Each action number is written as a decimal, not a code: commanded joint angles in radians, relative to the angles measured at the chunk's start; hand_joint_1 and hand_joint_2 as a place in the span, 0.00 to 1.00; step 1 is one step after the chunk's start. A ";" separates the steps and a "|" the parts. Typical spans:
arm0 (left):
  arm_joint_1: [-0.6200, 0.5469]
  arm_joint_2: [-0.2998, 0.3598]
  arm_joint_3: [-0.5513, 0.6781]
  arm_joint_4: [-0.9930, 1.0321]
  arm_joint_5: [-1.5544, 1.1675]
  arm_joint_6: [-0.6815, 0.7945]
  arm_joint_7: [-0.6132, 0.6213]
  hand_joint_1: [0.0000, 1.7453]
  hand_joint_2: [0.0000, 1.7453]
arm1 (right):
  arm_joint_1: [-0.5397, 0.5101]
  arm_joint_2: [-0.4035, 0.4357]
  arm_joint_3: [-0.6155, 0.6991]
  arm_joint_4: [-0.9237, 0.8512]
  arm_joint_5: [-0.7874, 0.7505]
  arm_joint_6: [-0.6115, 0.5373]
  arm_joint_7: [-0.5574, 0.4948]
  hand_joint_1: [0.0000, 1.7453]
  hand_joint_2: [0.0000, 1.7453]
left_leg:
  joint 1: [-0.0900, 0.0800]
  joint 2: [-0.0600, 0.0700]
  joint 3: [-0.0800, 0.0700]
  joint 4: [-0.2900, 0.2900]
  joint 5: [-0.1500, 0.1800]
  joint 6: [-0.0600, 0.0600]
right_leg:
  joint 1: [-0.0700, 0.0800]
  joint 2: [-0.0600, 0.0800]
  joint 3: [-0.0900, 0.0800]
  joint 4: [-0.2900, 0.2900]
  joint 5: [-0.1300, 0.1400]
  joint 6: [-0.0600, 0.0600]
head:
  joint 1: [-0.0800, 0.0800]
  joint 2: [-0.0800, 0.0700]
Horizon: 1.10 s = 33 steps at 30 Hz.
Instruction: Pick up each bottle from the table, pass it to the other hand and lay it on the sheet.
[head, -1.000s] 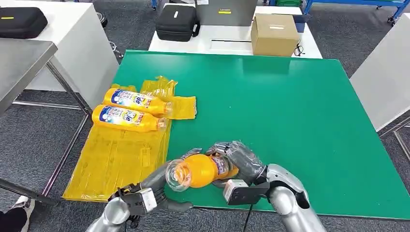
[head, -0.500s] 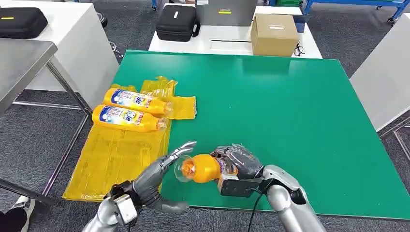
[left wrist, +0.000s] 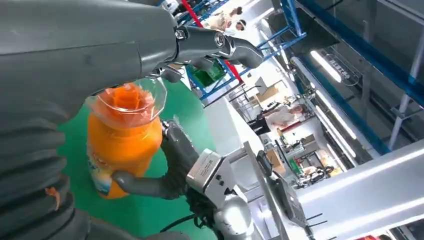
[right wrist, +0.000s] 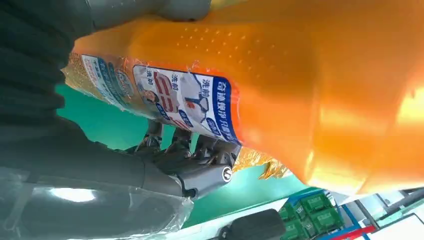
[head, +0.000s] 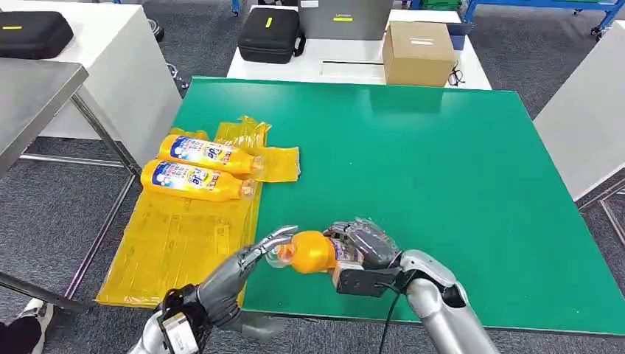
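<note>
Surface: green tabletop is carrying a crinkled yellow plastic sheet.
Done: two orange labelled bottles are lying on it.
Handover: third orange bottle is being gripped by right hand; left hand fingers are spread wide at its cap.
Left: transfer, laying down.

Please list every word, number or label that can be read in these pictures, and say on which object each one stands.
"洗前": on the label of the orange bottle that the right hand holds, in the right wrist view.
The white vertical characters on that label's blue band: too blurred to read surely.
Large blue letters ending in "le": on the labels of the two bottles lying on the yellow sheet; the rest is unreadable.
Marks on the black cases and cardboard box: too small.
</note>
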 commanded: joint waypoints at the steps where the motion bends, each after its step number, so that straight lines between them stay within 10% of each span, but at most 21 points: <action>1: 0.024 -0.012 0.055 -0.002 0.007 -0.001 -0.002 0.00 1.00 | 0.009 -0.018 0.002 0.004 -0.012 0.017 -0.006 1.00 1.00 | 0.001 0.000 0.003 0.000 -0.002 -0.001 | 0.001 0.001 0.003 -0.001 -0.001 -0.002 | 0.000 0.000; 33: 0.010 -0.016 0.193 0.007 0.045 0.019 -0.034 0.00 1.00 | 0.122 -0.039 -0.063 -0.139 0.004 0.015 -0.031 1.00 1.00 | 0.001 -0.001 0.004 0.000 -0.001 -0.002 | 0.001 -0.001 0.004 -0.001 -0.001 -0.002 | 0.000 0.000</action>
